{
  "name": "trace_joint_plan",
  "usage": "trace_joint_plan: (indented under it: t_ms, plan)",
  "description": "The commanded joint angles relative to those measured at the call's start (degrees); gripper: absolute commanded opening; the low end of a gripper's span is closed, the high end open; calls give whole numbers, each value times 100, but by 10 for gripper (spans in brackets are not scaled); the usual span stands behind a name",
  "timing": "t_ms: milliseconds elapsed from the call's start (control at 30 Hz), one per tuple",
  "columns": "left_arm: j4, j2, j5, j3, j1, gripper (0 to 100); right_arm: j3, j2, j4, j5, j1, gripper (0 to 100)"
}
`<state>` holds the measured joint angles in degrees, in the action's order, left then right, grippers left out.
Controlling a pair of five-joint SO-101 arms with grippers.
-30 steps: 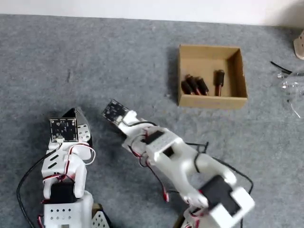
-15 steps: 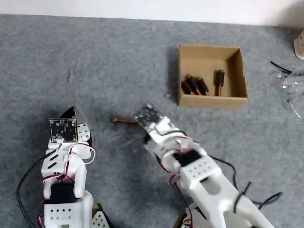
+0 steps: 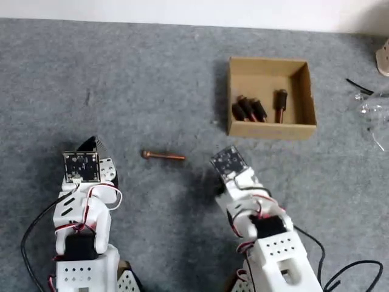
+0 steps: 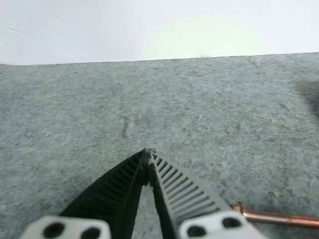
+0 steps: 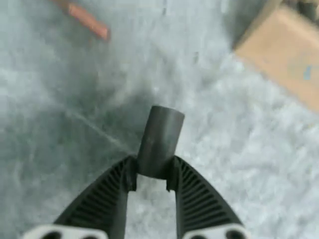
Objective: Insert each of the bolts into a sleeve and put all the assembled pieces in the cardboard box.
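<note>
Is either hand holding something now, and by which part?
The right hand holds a dark sleeve by one end; the rest of it sticks out in front. The left hand is shut and holds nothing.

A robotics lab or hobby bench: a grey felt-covered counter [image 3: 152, 91] against a white wall [image 3: 182, 11] along the top, a white arm [image 3: 82, 213] at lower left and a second arm [image 3: 267, 243] at lower right, both with exposed wiring, loose cables [image 3: 368, 100] at the right edge
</note>
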<state>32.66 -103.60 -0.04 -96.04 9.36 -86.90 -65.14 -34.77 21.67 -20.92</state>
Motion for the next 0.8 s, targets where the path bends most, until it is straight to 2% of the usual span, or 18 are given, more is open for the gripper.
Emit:
trace_joint_plan:
  t_ms: [0, 233, 433, 700, 767]
  plan:
    - [-114, -84, 9, -66, -66, 7, -4, -251, -224, 18, 356, 10]
    - [-105, -84, 9, -66, -75, 7, 4, -251, -303, 9, 479, 18]
    - [-97, -84, 0, -66, -198, 7, -4, -233, -312, -246, 470, 156]
    - [-105, -84, 0, -66, -215, 7, 22, -233, -312, -281, 409, 157]
    - [-105, -84, 0, -66, -215, 7, 22, -224, -312, -492, 295, 157]
